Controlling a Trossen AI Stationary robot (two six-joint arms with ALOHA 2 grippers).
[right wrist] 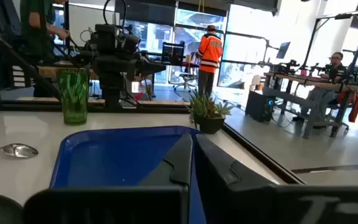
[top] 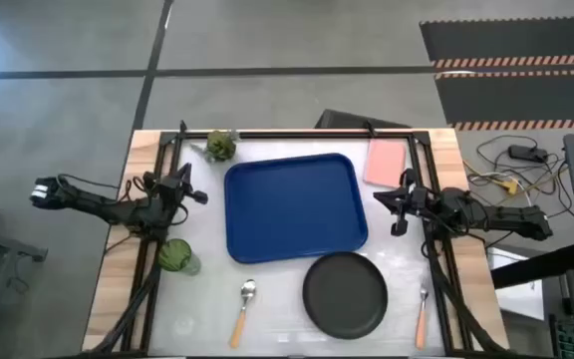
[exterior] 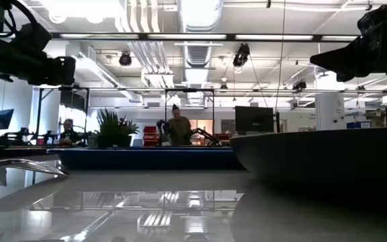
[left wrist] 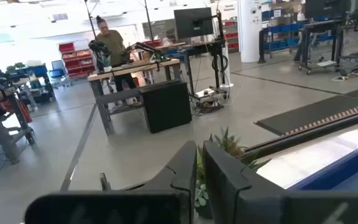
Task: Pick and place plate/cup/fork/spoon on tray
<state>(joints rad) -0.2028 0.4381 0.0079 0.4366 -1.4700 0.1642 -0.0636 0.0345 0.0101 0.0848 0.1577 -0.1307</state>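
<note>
An overhead look at a pale counter (top: 207,319) with wooden edges, everything placed here relative to the large rectangular dark blue plastic tray (top: 292,207), which lies flat near the middle with nothing on it.

Far to the left of the tray, the left arm reaches in from the counter's side. Its left tool (top: 195,194) hangs just off the tray's left edge, holding nothing. In the left wrist view its two dark fingers (left wrist: 188,165) stand pressed nearly together with only a thin slit between them.

Off the tray's far left corner stands a small green leafy plant (top: 220,146). Off its near left corner stands the small translucent green glass tumbler, the cup (top: 176,256), upright on the counter.

In front of the tray, toward its left, lies the small spoon with a silver oval bowl and orange handle (top: 243,309), bowl pointing toward the tray. Just in front of the tray's near right corner sits the round matte black plate with a raised rim (top: 345,294), close to the tray's lip but not on it.

Right of the plate lies the small fork with silver tines and an orange handle (top: 422,317), well apart from the tray.

Off the tray's far right corner lies a flat pink rectangle (top: 387,162). Just right of the tray's right edge hangs the right tool (top: 392,204), empty, its fingers (right wrist: 182,158) likewise almost touching.
</note>
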